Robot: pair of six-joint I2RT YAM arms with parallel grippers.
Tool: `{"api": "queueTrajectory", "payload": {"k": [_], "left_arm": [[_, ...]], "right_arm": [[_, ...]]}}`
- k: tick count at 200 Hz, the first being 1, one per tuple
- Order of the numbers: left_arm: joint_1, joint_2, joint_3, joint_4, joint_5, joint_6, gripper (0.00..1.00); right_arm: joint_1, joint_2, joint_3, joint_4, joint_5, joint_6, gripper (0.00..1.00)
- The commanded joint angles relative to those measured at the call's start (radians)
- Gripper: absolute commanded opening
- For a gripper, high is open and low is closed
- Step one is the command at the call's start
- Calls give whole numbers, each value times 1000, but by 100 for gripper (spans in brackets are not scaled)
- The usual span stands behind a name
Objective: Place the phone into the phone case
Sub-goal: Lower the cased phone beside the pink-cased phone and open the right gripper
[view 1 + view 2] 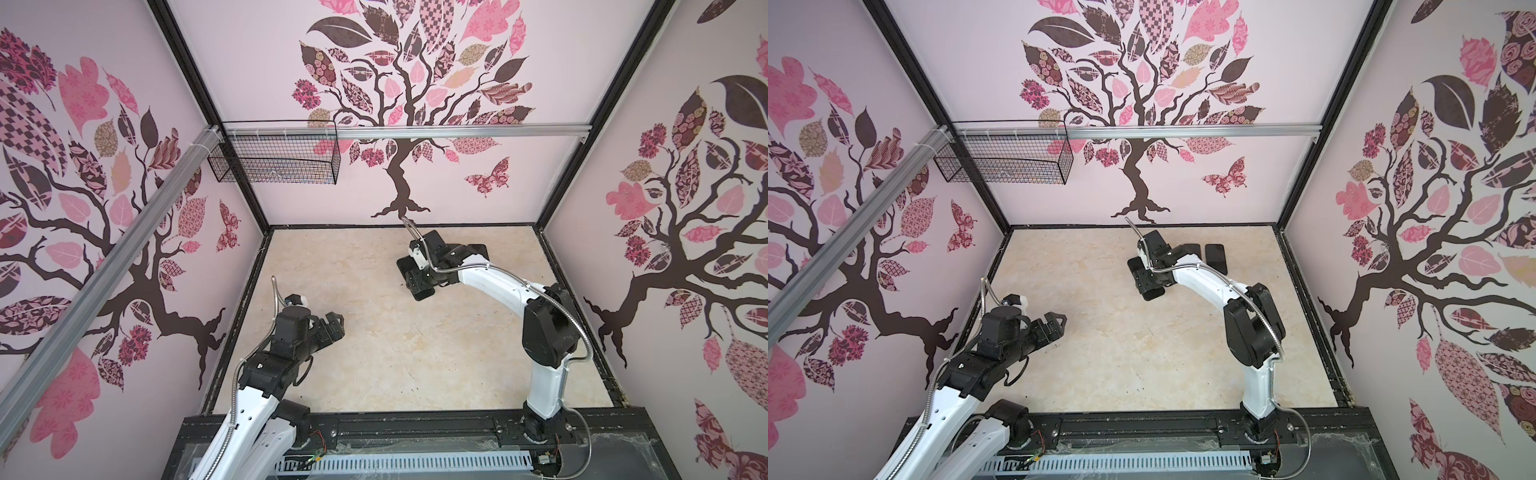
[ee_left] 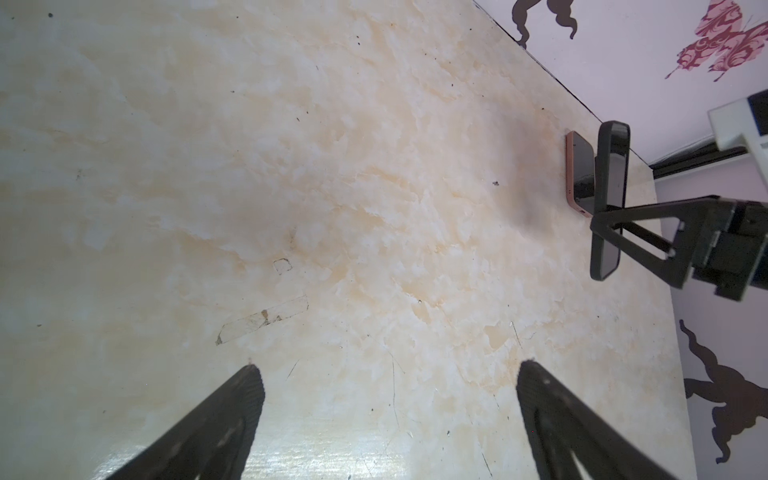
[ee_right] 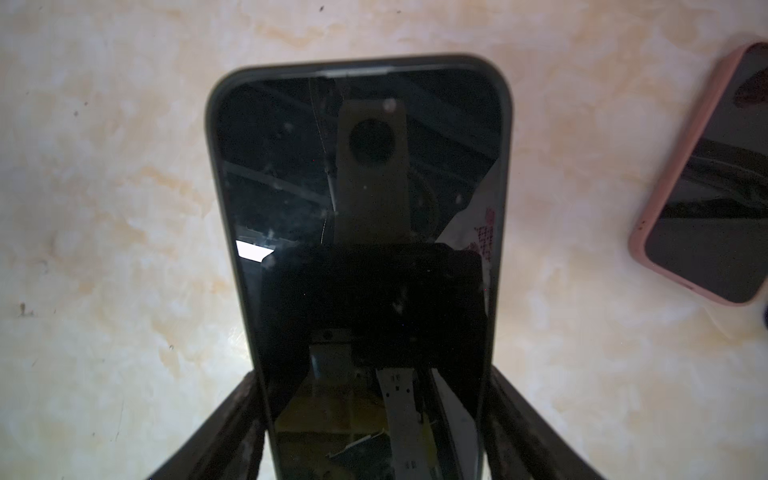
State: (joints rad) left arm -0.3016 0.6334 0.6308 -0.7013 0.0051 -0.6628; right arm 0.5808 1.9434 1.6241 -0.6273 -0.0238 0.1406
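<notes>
A black phone (image 3: 361, 187) with glossy, reflecting glass sits between the fingers of my right gripper (image 3: 372, 372), which is shut on its long sides. A dark matte rim (image 3: 212, 166) frames the glass and looks like a phone case around it. In the left wrist view the same phone (image 2: 611, 174) seems to hang slightly above the table, with a right finger (image 2: 665, 212) across it. My left gripper (image 2: 388, 370) is open over bare table, seen in both top views (image 1: 332, 322) (image 1: 1054, 324), far from the phone.
A second phone with a pink rim (image 3: 706, 199) (image 2: 577, 174) lies flat beside the held one. In a top view two dark slabs (image 1: 1214, 257) show behind the right arm near the back wall. A wire basket (image 1: 274, 160) hangs at the back left.
</notes>
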Motion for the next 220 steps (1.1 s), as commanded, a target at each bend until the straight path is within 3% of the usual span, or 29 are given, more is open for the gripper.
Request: {"api": "queueTrajectory", "payload": {"k": [1,112,220], "left_arm": [[3,-21,61,0,26,54,98],[3,-26,58,-18,61,80,98],[4,-44,66,-41,40,84,98]], "right_arm": [[-32,70,79,-15,45,85,18],[-141,313,370,-26,58,197,18],[-195,504,575,-75,91,203,18]]}}
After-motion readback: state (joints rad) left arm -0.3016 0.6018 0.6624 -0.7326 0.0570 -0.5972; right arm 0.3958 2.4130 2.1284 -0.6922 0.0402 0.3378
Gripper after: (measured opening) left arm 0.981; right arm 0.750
